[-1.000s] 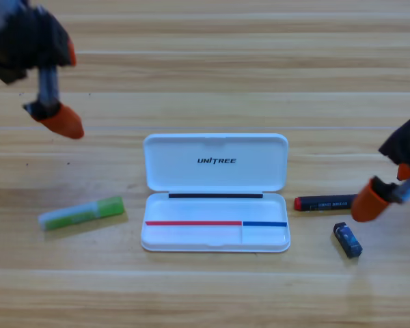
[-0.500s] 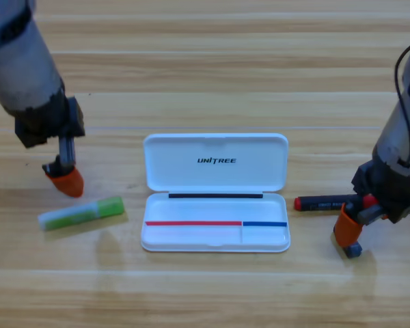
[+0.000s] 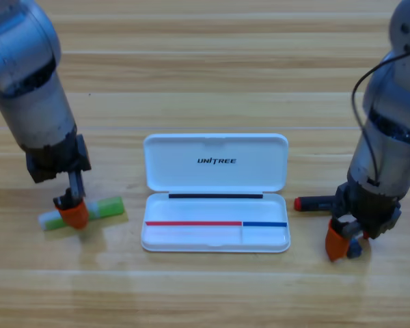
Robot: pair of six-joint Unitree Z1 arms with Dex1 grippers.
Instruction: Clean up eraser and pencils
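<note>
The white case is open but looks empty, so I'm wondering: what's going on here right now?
Both arms are reaching down to the table. The left gripper is above the green pencil, left of the white case. The right gripper covers the eraser, beside the black pencil. Nothing has been put in the case yet.

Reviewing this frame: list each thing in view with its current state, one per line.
White case: lid open, tray holds no pencil or eraser.
Green pencil: flat on table, left of case.
Black pencil: flat, right of case, partly hidden.
Eraser: mostly hidden.
Left gripper: coming down over green pencil.
Right gripper: down at eraser.
</note>
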